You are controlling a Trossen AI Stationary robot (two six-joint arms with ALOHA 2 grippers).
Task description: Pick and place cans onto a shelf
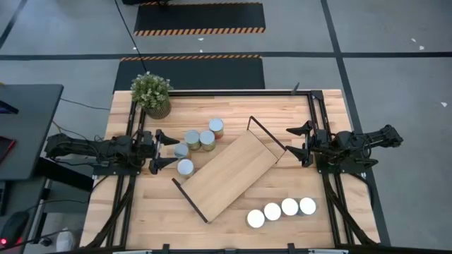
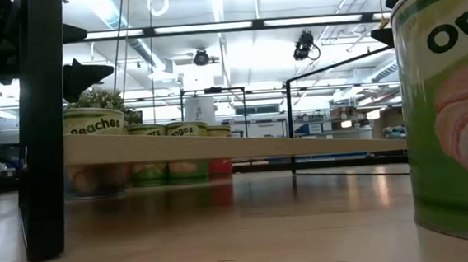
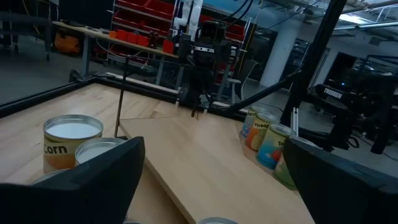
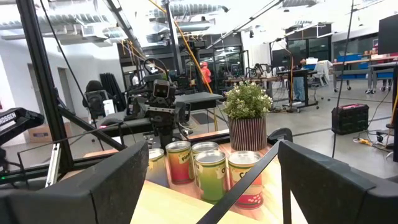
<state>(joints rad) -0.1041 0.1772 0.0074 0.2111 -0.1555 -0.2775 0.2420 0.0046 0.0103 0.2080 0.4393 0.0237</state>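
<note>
Cans sit in two groups on the wooden table (image 1: pixel 141 204). Five of them (image 1: pixel 198 143) cluster near the table's left-centre, close to the shelf's upper-left long edge: four stand close together and one (image 1: pixel 185 166) sits a little apart, nearer the front. The other four (image 1: pixel 281 209) form a slightly slanted row near the front right, silvery-white tops up, each just beside the next.

Between the two groups lies the shelf (image 1: pixel 229 173), a long light-wood board turned diagonally across the middle of the table, with a thin black wire frame at each short end. No can rests on it.

At the left edge of the table the left gripper (image 1: pixel 165 149) points toward the cluster, its fingers spread wide and holding nothing; the cluster's two front cans stand just beyond its fingertips. On the right side the right gripper (image 1: pixel 299 144) faces the shelf's far end, fingers likewise apart and empty, near the wire frame.

A potted plant (image 1: pixel 151 92) stands at the back left corner of the table.
</note>
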